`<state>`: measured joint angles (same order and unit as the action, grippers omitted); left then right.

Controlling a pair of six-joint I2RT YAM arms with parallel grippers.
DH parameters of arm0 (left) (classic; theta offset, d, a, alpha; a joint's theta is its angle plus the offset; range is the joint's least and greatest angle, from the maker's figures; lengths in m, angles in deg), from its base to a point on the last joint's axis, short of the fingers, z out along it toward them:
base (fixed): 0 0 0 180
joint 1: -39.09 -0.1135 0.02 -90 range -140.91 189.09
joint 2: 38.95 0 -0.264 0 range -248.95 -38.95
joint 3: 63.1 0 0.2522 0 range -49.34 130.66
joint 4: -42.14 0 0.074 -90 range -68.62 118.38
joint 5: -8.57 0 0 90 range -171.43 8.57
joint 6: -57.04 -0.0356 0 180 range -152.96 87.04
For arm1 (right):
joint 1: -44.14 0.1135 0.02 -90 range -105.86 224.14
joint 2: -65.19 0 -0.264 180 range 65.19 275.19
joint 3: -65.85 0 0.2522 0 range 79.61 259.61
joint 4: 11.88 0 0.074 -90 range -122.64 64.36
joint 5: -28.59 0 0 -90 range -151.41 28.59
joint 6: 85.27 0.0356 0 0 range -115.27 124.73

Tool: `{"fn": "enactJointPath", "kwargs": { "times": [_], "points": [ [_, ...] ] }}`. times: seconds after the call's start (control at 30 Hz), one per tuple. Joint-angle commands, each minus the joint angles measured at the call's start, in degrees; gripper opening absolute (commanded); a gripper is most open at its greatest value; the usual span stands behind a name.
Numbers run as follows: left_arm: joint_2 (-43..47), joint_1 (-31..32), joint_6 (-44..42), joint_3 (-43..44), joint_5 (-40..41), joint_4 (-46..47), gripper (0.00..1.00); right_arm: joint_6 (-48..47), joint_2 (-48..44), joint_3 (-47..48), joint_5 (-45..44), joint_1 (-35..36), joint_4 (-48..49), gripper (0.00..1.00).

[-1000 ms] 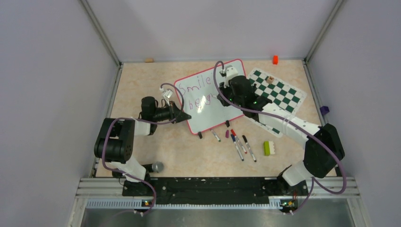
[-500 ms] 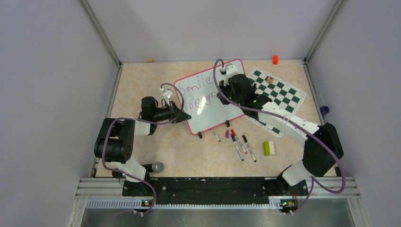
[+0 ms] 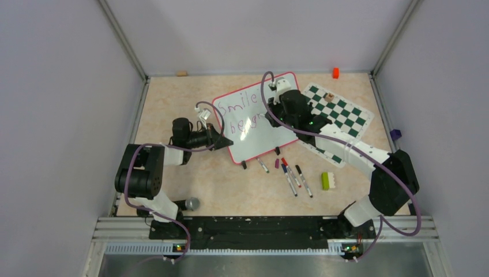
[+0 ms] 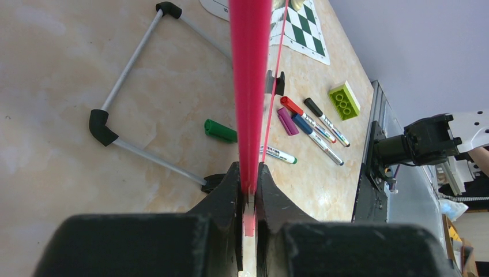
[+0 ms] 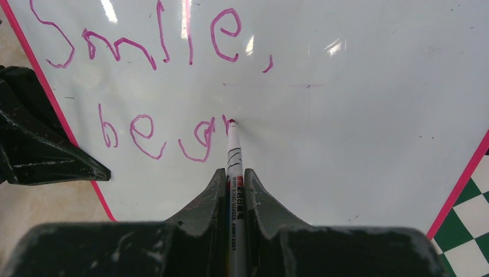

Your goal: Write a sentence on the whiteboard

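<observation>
The whiteboard (image 3: 259, 137) is glossy white with a red-pink rim; the sentence (image 5: 153, 81) on it is magenta. Right of it, the chess mat (image 3: 341, 113) is green-and-white chequered. The table (image 3: 173, 98) is mottled beige. The brick (image 3: 326, 180), lower right, is lime green; the block (image 3: 335, 73), upper right, is orange. The marker (image 5: 234, 156) has a white barrel and a magenta tip.

One whiteboard (image 3: 259, 141), one chess mat (image 3: 346, 115), five markers (image 3: 304, 180), one loose cap (image 4: 221, 130), one green brick (image 3: 327, 180)
</observation>
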<state>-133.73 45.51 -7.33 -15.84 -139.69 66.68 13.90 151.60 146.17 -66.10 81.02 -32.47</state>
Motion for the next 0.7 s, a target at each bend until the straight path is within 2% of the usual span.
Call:
{"fn": "enactJointPath", "kwargs": {
  "times": [0.0,0.43,0.67],
  "points": [
    [-2.3,0.7,-0.8,-0.6,4.1,-7.3,0.0,-0.3,-0.9,2.4,-3.2,-1.6,1.0,0.0],
    [-2.1,0.7,-0.8,-0.6,4.1,-7.3,0.0,1.1,-8.6,-1.2,2.0,-2.2,4.0,0.0],
    [-2.1,0.7,-0.8,-0.7,4.2,-7.3,0.0,1.4,-8.4,-2.2,1.5,-2.8,2.3,0.0]
  ]
}}
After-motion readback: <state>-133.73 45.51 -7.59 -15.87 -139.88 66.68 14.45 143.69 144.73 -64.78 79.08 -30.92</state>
